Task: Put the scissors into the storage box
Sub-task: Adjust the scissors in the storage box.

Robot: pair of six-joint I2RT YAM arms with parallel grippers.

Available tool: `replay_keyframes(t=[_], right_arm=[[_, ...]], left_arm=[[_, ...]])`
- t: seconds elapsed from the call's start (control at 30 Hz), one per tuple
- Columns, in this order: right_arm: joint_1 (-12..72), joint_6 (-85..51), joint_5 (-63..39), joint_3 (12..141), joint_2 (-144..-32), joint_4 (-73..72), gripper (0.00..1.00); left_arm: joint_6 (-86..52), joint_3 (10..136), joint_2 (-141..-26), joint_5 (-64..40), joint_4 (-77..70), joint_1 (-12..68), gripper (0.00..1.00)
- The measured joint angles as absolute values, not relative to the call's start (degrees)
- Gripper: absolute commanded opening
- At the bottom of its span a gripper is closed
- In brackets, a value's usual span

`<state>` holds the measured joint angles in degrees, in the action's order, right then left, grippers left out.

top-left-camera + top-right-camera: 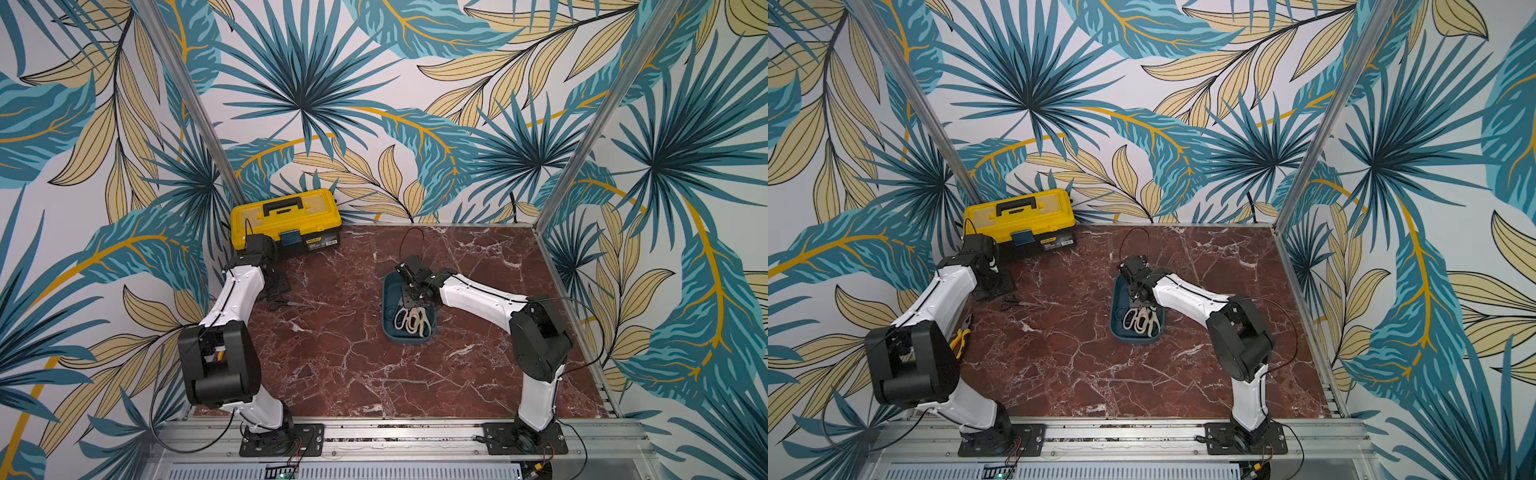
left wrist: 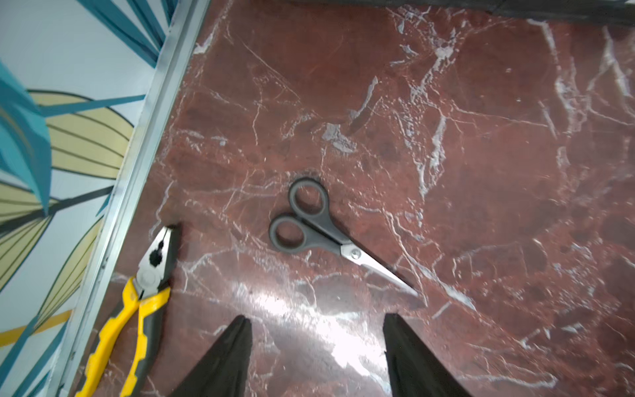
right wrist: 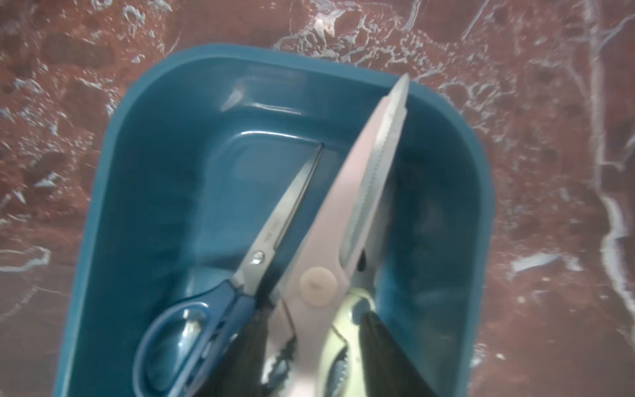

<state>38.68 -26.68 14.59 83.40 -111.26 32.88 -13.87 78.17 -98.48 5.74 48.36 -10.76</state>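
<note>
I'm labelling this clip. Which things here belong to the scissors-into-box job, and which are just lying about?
Job: black-handled scissors on the table; blue-handled scissors and cream-handled scissors in the storage box.
Lying about: yellow-handled pliers; yellow toolbox.

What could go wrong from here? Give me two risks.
The cream-handled scissors lie with their tip at the storage box rim, right gripper fingers astride them; a tug could flip them out. The black-handled scissors lie flat near the pliers; the open left gripper might slip.
</note>
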Motion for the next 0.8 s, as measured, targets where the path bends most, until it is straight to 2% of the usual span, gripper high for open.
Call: replay_keyframes(t=[0.1,0.2,0.27,0.4,0.43,0.5,0.53,0.67,0.8], right_arm=[[38.7,-26.7,13.3,83.7,-111.7,32.8,0.31],[38.7,-26.6,12.0,83.9,-111.6,32.8,0.3],[38.7,-26.6,11.1,83.9,-111.5,32.8,0.26],[38.8,-26.8,9.1,83.7,-111.2,33.0,0.26],[38.9,-27.0,8.6,83.5,-111.1,33.1,0.28],[39.0,-27.4,7.8,83.0,-110.6,33.4,0.44],[39.1,-27.7,7.6,82.9,-110.3,33.6,0.46],[39.2,-28.6,7.6,82.6,-108.9,34.5,0.51],[39.2,-28.7,8.3,82.5,-106.6,34.9,0.51]], left_arm=[[-12.0,83.7,-104.8,6.0,49.5,-10.9,0.66],[-10.7,86.6,-109.3,4.9,50.3,-10.9,0.66],[-10.3,86.8,-110.8,4.1,50.8,-10.9,0.66],[-9.8,86.8,-111.7,2.8,51.7,-10.9,0.66],[-9.7,86.8,-111.7,2.7,51.9,-10.9,0.66],[-9.4,86.8,-111.7,2.6,51.9,-10.9,0.65],[-9.3,86.8,-111.7,2.5,52.1,-10.9,0.64],[-9.2,86.8,-111.7,2.1,52.2,-10.9,0.63],[-9.2,86.8,-111.9,1.3,52.4,-10.9,0.61]])
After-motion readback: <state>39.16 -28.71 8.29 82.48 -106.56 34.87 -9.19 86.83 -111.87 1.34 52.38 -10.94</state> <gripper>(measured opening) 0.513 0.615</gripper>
